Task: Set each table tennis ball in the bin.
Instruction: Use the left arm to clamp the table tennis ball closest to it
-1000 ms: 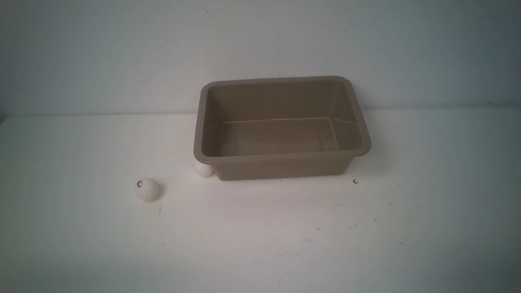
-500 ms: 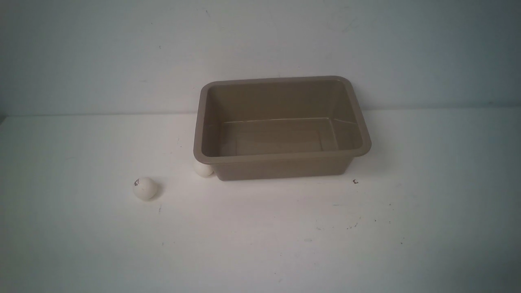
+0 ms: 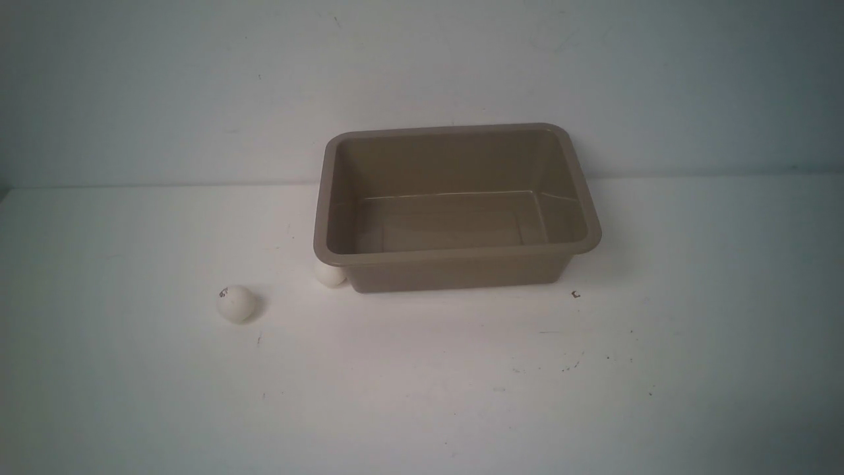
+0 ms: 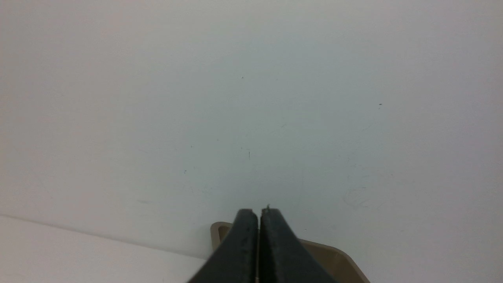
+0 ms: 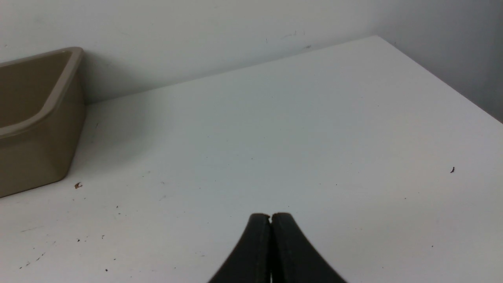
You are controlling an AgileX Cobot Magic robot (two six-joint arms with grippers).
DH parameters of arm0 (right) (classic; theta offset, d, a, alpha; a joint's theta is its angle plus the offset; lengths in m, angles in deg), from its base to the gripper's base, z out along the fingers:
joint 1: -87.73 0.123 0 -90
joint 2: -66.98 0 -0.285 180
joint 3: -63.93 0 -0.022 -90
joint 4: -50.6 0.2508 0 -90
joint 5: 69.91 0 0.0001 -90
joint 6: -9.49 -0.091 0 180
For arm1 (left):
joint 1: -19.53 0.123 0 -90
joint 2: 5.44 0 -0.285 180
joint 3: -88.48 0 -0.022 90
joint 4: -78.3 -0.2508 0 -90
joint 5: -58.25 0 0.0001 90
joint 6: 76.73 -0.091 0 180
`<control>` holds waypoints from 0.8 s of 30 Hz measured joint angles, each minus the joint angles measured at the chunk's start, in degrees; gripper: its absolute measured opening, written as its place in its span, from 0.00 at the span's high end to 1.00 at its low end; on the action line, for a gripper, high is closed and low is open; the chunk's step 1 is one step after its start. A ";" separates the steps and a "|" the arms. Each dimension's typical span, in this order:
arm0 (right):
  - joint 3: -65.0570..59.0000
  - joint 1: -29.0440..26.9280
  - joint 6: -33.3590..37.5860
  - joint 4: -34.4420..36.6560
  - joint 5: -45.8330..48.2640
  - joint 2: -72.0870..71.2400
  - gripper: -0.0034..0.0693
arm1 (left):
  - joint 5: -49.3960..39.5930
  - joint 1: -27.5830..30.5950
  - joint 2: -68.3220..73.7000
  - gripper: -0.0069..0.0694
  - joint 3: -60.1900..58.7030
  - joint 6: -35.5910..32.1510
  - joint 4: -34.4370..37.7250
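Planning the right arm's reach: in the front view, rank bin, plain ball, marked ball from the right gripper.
The right gripper is out of that view, rightward.
1. bin, centre-right.
2. plain ball, tucked at the bin's left near corner.
3. marked ball, farthest left.

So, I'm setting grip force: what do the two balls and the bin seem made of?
The marked ball and the plain ball look like matte white plastic, though that is a guess: soft even shading, no glints. The bin looks like moulded taupe plastic, slightly glossy: rounded corners, flared rim, faint reflections on its floor.
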 joint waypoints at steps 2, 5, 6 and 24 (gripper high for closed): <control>0.00 0.00 0.00 0.00 0.00 0.00 0.98 | -0.09 0.00 0.00 0.91 0.00 -0.18 0.21; 0.00 0.00 0.00 0.00 0.00 0.00 0.98 | -0.09 0.00 0.00 0.91 0.00 -0.19 0.21; 0.00 0.00 0.00 0.00 0.00 0.00 0.98 | -0.13 0.00 0.00 0.91 0.00 -0.24 0.25; 0.00 0.00 0.00 0.00 0.00 0.00 0.98 | -12.57 0.00 31.39 0.91 16.20 -16.87 -3.10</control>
